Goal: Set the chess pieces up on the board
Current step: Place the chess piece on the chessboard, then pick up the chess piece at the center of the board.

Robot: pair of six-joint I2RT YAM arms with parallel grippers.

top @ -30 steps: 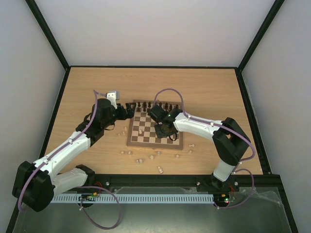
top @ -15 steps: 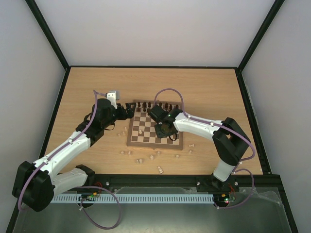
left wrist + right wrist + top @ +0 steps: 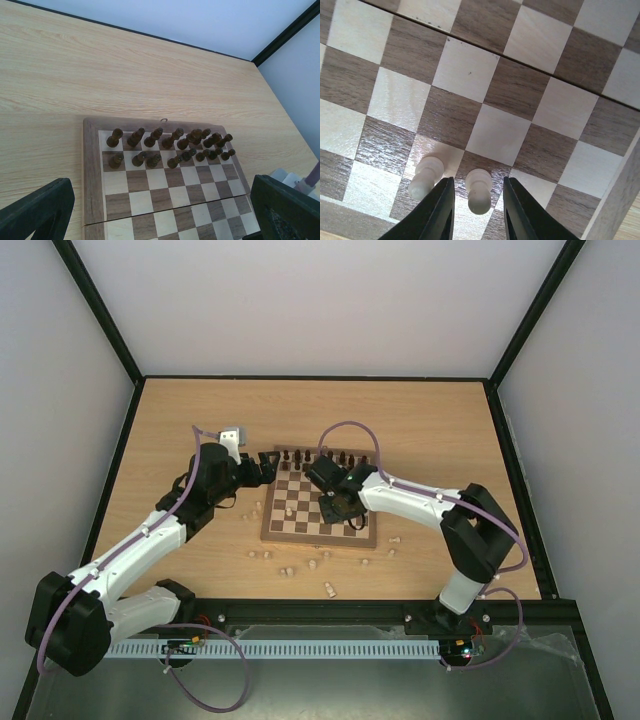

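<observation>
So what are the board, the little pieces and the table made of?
The board looks like wood, satin finished: grain shows in each square, with soft glare. The pale pieces and dark pieces seem turned wood, smooth and rounded, though plastic can't be ruled out. The table shows pale wood grain, possibly laminate.

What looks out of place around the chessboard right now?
Several pale pieces lie scattered on the table, off the board, by its near and left edges. The dark pieces stand in two rows.
</observation>
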